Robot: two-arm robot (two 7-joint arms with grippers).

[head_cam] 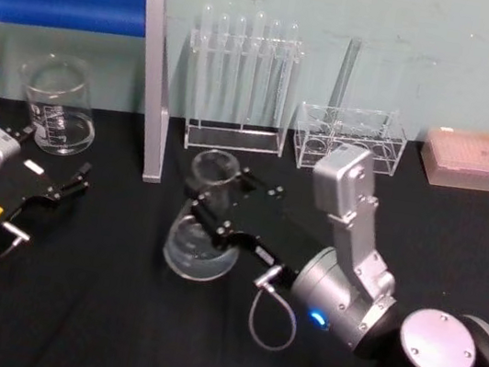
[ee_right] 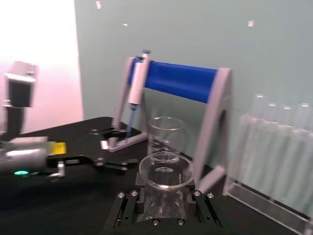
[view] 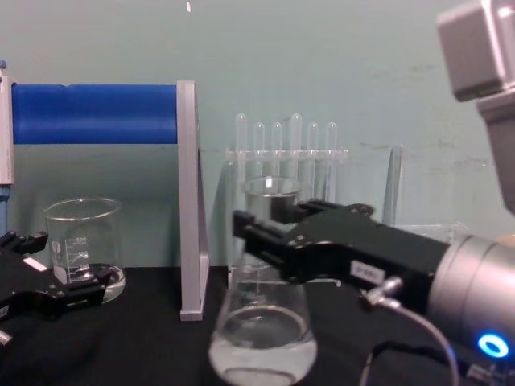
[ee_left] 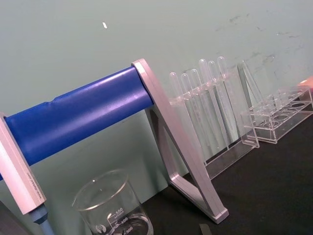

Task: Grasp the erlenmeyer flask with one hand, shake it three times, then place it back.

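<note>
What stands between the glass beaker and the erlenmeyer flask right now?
The silver upright leg of the blue-bar stand, in the chest view, between beaker and erlenmeyer flask.

The right gripper point(view: 261, 221) fingers point(view: 265, 237) hide the erlenmeyer flask point(view: 261, 330) at its neck; the beaker point(ee_left: 110, 208) is partly hidden by the left gripper fingers

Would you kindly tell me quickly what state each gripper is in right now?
Left gripper: open, holding nothing.
Right gripper: closed on the neck of the clear glass conical flask.
</note>
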